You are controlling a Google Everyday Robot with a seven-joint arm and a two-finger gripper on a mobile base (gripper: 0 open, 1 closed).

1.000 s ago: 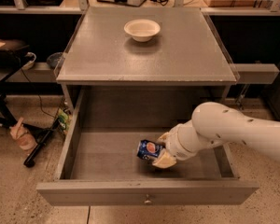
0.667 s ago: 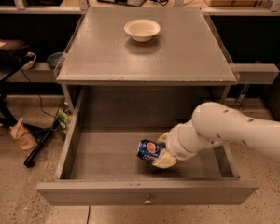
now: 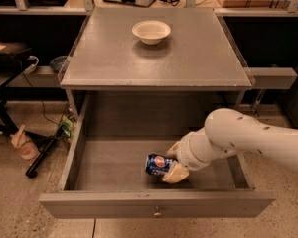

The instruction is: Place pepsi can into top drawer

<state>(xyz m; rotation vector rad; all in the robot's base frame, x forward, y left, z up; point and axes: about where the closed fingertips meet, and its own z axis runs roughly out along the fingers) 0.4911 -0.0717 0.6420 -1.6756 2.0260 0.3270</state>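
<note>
Down inside the pulled-out top drawer [image 3: 114,165], the pepsi can [image 3: 157,163] is lying on its side near the front panel, with the pincer [image 3: 173,161] opening at its right end. The white bowl [image 3: 151,31] sits up on the counter [image 3: 198,58], well apart.

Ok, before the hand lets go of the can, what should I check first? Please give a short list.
1. The grey wooden top drawer is pulled open: ok.
2. The dark-blue pepsi can is inside the drawer, lying on its side: ok.
3. The hand is down in the drawer, opening at the can's right end: ok.
4. The can rests on the drawer floor: cannot tell.
5. The white round bowl sits on the grey cabinet top, out of the way: ok.
</note>
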